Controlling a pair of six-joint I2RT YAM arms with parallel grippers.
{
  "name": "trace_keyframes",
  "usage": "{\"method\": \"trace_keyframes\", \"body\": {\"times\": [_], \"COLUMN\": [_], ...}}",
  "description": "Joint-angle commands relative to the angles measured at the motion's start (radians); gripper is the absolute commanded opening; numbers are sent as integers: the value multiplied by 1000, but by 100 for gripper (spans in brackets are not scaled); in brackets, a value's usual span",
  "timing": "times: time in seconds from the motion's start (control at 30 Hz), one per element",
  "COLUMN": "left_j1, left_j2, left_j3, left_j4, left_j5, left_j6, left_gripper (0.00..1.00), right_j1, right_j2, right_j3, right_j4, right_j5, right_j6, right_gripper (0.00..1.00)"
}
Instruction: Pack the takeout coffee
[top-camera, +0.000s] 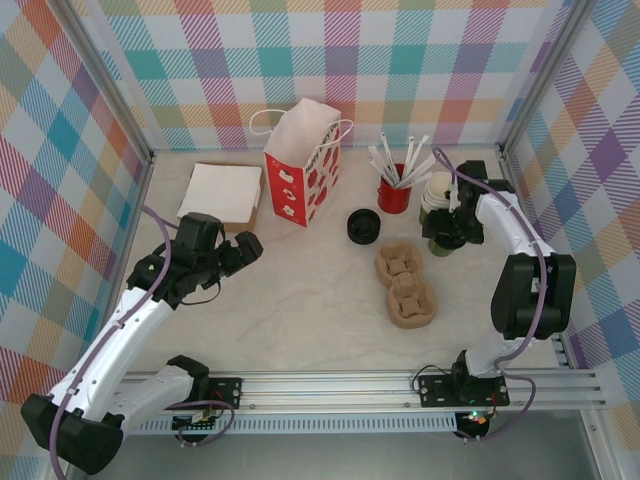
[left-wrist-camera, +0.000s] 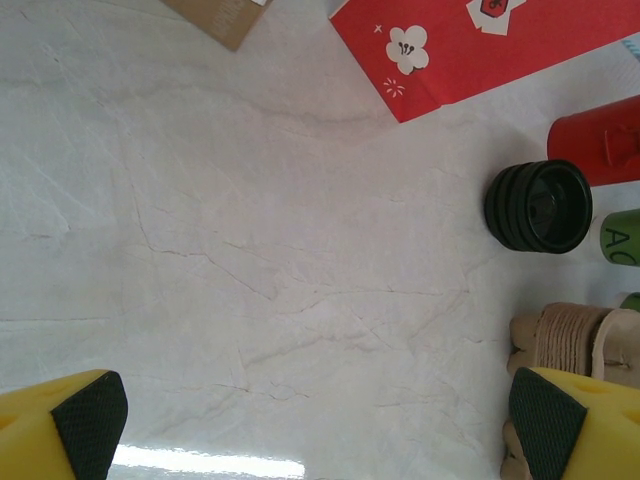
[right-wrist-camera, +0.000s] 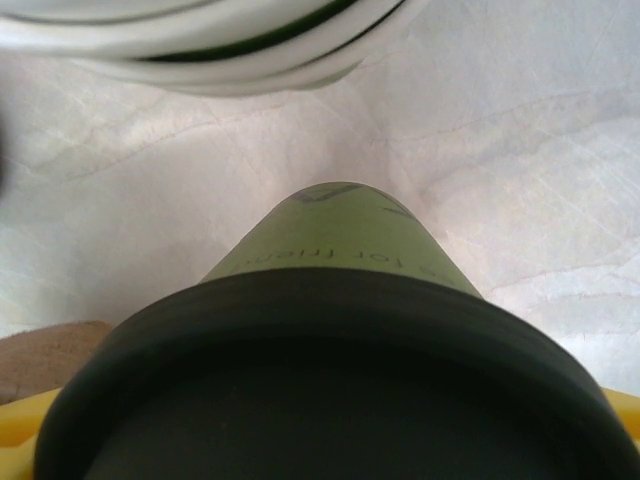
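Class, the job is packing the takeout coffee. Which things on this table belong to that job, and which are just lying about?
Job: takeout coffee, red paper bag.
Lying about: black lids, red cup of straws, cardboard cup carriers, napkins, stacked lidless cups.

Setting: a robot test enclosure staged as a coffee takeout counter. Plaid-printed panels (top-camera: 400, 60) in aluminium framing (top-camera: 125, 110) wall the left, far and right sides of a pale marbled tabletop (top-camera: 300, 310). A slotted aluminium rail (top-camera: 350, 385) at the near edge carries the left arm (top-camera: 110, 340) and right arm (top-camera: 520, 290). Props: red paper bag (top-camera: 300, 180), pulp cup carriers (top-camera: 405, 285), lidded green takeout coffee (right-wrist-camera: 340, 240).
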Motion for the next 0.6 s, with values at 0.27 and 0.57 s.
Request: {"method": "trace_keyframes", "body": {"times": [0.27,0.57], "left_j1": [15,14], "left_j2": [5,3], "left_j3": [14,10], "left_j4": [22,17], "left_j5": [23,27], "left_j6": [14,13], "left_gripper": [100,100], "right_j1": [-28,-33], "right_j2": [-102,-58], "right_j3": [-73,-130], "right_j4": [-86,-37], "right_j5": [-36,-58], "right_j6": [9,9], "right_gripper": [87,87]}}
